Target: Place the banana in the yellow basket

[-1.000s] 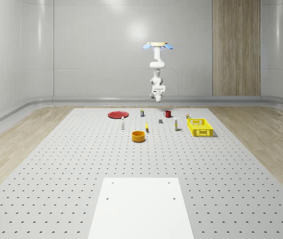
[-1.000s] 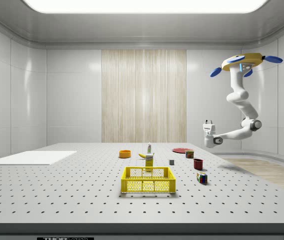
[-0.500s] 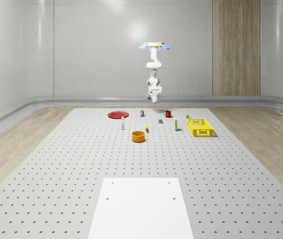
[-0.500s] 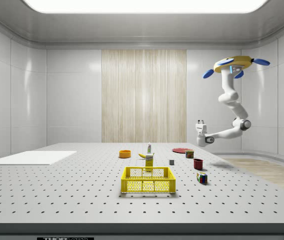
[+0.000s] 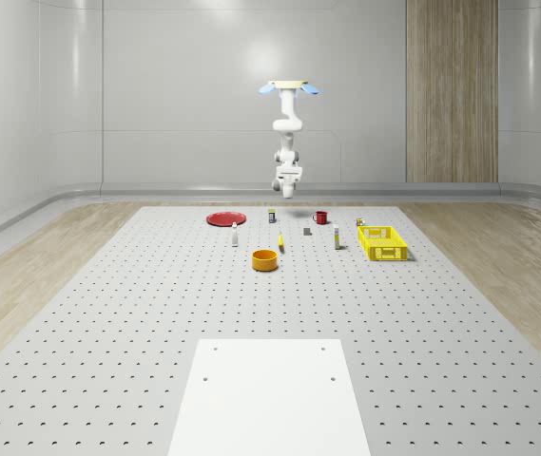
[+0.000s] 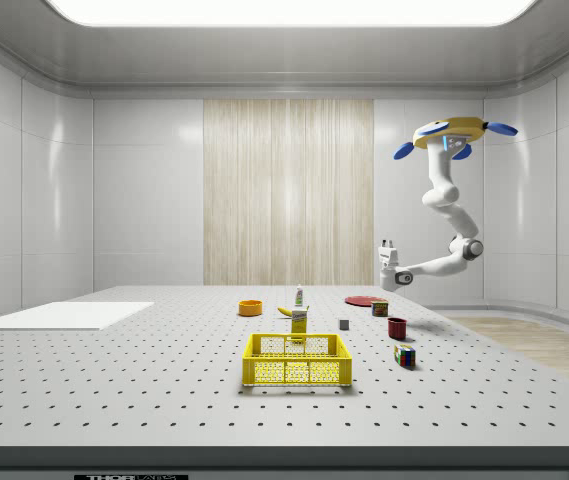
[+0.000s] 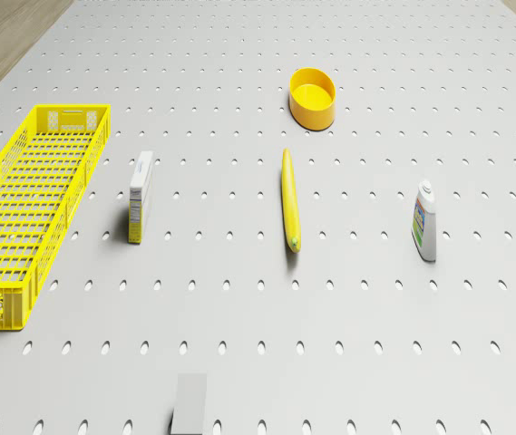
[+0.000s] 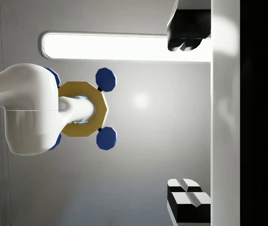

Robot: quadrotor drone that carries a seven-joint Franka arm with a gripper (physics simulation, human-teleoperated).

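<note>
The banana [image 7: 289, 199] lies flat on the perforated table, also seen as the banana [image 5: 280, 243] beside the orange bowl. The yellow basket [image 7: 31, 204] stands apart from it, the same yellow basket [image 5: 382, 243] at the whole-scene view's right and nearest the camera in the side view. The drone [image 5: 290, 87] hovers high over the table's far end, its arm hanging down. In the side view the gripper [image 6: 388, 245] points upward, well above the table. The wrist view looks up at the drone's body; the gripper [image 8: 188, 117] is open, its fingers [image 8: 185, 35] wide apart and holding nothing.
Around the banana stand an orange bowl [image 7: 313, 98], a white bottle [image 7: 425, 220], a narrow box [image 7: 140, 196] and a grey block [image 7: 189, 403]. A red plate [image 5: 224, 218] and red mug [image 5: 320, 218] sit at the far end. A white sheet [image 5: 270, 394] covers the near end.
The drone with its arm has shifted toward the whole-scene view's left and the side view's left, closer over the objects. Nothing on the table has moved.
</note>
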